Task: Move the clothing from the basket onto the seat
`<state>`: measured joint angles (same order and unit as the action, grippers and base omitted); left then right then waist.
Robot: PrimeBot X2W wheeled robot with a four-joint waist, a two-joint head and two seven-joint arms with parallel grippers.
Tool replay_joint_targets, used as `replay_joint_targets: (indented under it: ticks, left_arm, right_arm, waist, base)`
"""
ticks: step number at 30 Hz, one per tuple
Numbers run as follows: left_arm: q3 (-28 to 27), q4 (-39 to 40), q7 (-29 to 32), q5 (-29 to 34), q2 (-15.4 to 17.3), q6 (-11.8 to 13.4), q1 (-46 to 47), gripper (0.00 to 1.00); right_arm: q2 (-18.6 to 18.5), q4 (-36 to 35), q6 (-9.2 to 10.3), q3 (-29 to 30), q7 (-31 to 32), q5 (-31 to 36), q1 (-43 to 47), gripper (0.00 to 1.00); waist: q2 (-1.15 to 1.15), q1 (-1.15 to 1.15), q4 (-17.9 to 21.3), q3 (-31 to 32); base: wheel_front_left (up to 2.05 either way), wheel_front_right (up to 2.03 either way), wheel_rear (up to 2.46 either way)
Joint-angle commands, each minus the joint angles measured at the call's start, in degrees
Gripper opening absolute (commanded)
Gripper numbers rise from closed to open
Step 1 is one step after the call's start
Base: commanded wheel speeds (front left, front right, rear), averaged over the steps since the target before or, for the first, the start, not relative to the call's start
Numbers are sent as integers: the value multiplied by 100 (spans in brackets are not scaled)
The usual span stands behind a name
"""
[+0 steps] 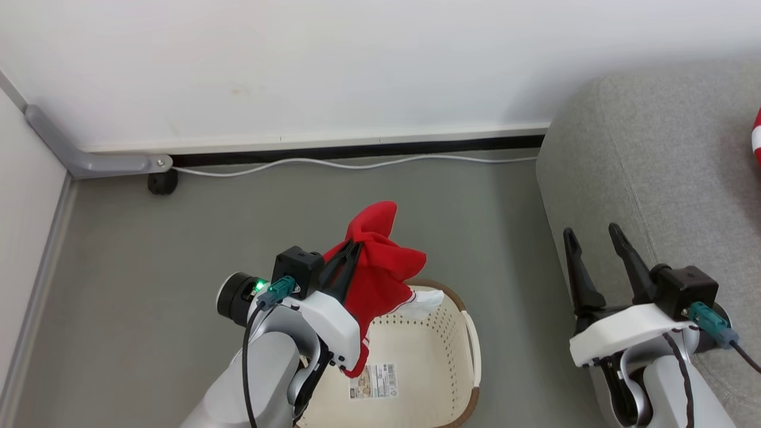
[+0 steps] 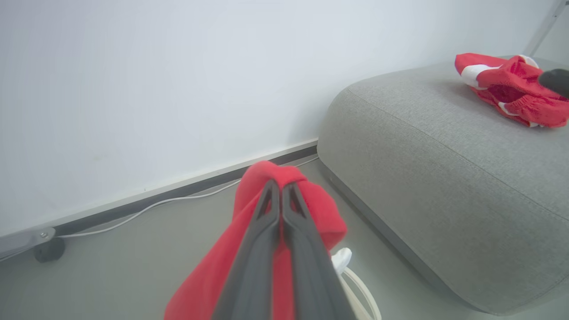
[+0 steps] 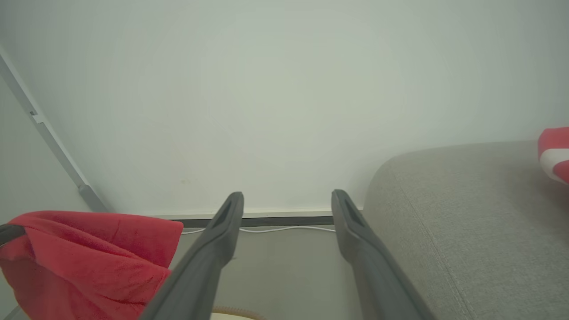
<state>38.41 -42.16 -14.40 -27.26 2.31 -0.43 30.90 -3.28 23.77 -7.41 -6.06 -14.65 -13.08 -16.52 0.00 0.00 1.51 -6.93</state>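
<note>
My left gripper [image 1: 352, 249] is shut on a red garment [image 1: 380, 267], which hangs lifted above the cream basket [image 1: 458, 333]; its white band droops onto the basket's far rim. In the left wrist view the closed fingers [image 2: 280, 195] pinch the red cloth [image 2: 311, 209]. A second red garment with white bands [image 2: 511, 86] lies on the grey seat [image 2: 435, 155], and its edge [image 1: 757, 137] shows at the far right of the head view. My right gripper [image 1: 593, 233] stands open and empty in front of the seat [image 1: 654, 154], its fingers [image 3: 231, 213] spread wide.
A white cable [image 1: 357, 163] runs along the dark skirting under the white wall. A grey bracket with a black caster [image 1: 162, 181] sits at the left corner. Grey floor [image 1: 148, 249] lies around the basket, whose base carries a label [image 1: 373, 380].
</note>
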Motion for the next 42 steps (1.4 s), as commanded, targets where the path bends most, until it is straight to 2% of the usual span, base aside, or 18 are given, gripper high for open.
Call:
replay_joint_targets:
  ticks: [1,12,21,30,34,37,42]
  left_arm:
    - [-255,278,-60,39,57,0,45,0]
    - [-656,1055,-60,223,57,-29,364,0]
    - [-695,1517,-48,319,69,-103,773,0]
    - [-606,1650,33,317,69,-112,1023,0]
    - [-569,1653,29,277,67,-107,1033,0]
    - [-536,1644,24,268,67,-101,1039,0]
    - [-474,1643,11,284,65,-75,1038,0]
  right_arm:
    - [-11,-86,-8,-130,-35,15,27,100]
    - [-7,50,-8,-225,-35,-13,172,100]
    - [0,84,-8,-203,-35,-33,224,100]
    - [17,18,-8,-328,-35,-71,151,100]
    - [3,-116,-8,-676,-35,-127,24,100]
    - [-76,-309,-8,-1159,-35,-324,-185,100]
    - [-529,-412,-8,-2300,-35,-732,-751,100]
  waist:
    - [0,0,-61,134]
    - [0,0,-65,293]
    - [0,0,-67,329]
    - [0,0,-39,325]
    - [0,0,-24,305]
    - [0,0,-12,281]
    - [0,0,-25,251]
  base:
    - [0,0,0]
    - [0,0,0]
    - [0,0,0]
    - [0,0,0]
    - [0,0,0]
    - [0,0,0]
    - [0,0,0]
